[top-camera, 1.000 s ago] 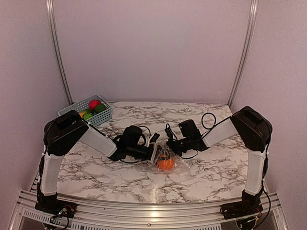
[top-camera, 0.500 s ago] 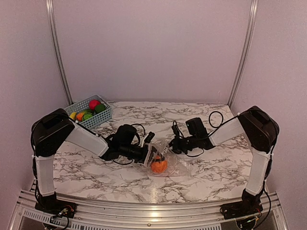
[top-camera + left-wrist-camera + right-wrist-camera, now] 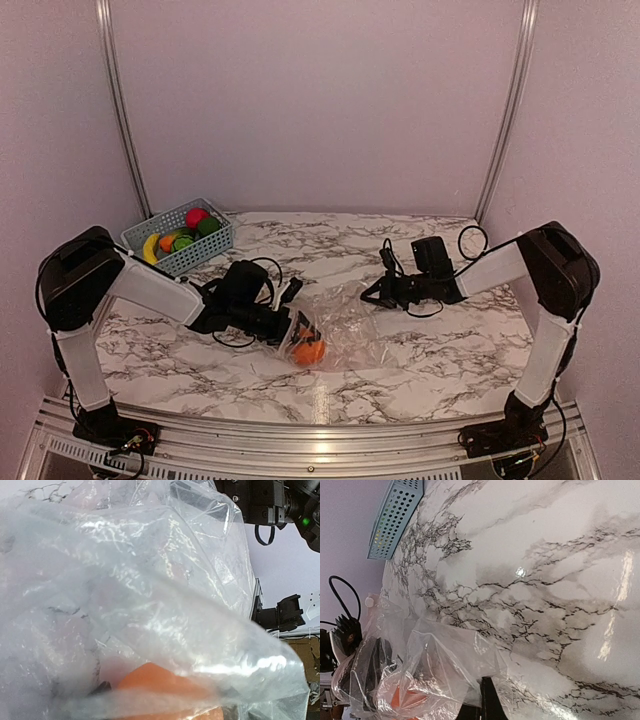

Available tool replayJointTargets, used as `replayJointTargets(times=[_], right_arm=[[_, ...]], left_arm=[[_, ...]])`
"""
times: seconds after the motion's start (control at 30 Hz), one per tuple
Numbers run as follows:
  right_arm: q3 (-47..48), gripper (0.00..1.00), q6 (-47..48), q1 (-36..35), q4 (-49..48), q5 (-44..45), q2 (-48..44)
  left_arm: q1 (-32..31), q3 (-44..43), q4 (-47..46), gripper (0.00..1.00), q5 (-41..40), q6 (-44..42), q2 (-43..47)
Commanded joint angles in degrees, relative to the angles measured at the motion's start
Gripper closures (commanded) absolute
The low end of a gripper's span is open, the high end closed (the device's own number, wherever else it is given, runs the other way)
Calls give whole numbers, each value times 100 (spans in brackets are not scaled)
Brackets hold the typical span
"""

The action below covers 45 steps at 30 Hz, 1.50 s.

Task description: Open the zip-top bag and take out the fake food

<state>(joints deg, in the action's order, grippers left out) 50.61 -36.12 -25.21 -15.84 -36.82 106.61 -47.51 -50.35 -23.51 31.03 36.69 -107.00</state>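
The clear zip-top bag (image 3: 335, 325) lies crumpled mid-table, stretched between my two grippers. An orange fake fruit (image 3: 308, 351) sits inside its left end. My left gripper (image 3: 291, 334) is at that end, partly open. In the left wrist view the bag (image 3: 150, 590) covers the lens and hides the fingers, with the orange fruit (image 3: 160, 682) low in frame. My right gripper (image 3: 371, 296) is shut on the bag's right edge. The right wrist view shows its closed fingertips (image 3: 487, 697) pinching the bag (image 3: 435, 660), with the orange fruit (image 3: 402, 697) inside.
A blue lattice basket (image 3: 205, 250) stands at the back left holding a red ball (image 3: 196, 217), a green piece (image 3: 208, 227), a banana (image 3: 150, 247) and an orange piece (image 3: 167, 241). The basket also shows in the right wrist view (image 3: 395, 517). Marble tabletop (image 3: 450, 350) surrounds the bag.
The arms have pulled apart: the left gripper moved left and nearer with the orange fruit's end, the right gripper moved right. The bag is spread wider between them.
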Motion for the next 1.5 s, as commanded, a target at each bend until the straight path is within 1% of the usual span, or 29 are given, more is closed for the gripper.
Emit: replayJointTargets(times=[0.0, 0.17, 0.37, 0.53, 0.6, 0.73, 0.83, 1.1, 1.3, 1.47], right_arm=[[-42, 100, 190, 107, 25, -101, -111], [4, 100, 162, 107, 15, -95, -77], [58, 100, 127, 105, -13, -148, -5], [51, 100, 140, 104, 4, -159, 22], [41, 100, 156, 104, 22, -159, 6], [12, 100, 222, 106, 84, -135, -58], [-38, 100, 283, 109, 126, -129, -123], [-308, 100, 425, 121, 117, -161, -289], [-537, 100, 409, 237, 44, -141, -491], [-587, 100, 458, 339, 112, -142, -624]], left_arm=[[58, -73, 265, 34, 89, -209, -105], [49, -161, 454, 25, 179, -512, -170], [-34, -376, 1227, 19, 178, -1163, -219], [-41, -356, 1524, 24, -23, -1346, -156], [-41, -266, 1556, 28, -145, -1335, -35], [77, -58, 1603, 38, -295, -1242, 377], [240, 74, 1650, 42, -465, -1122, 774], [732, 388, 1786, 42, -573, -922, 1534], [1226, 648, 2147, 42, -498, -1033, 1994], [1981, 707, 2295, 42, -309, -1018, 2431]])
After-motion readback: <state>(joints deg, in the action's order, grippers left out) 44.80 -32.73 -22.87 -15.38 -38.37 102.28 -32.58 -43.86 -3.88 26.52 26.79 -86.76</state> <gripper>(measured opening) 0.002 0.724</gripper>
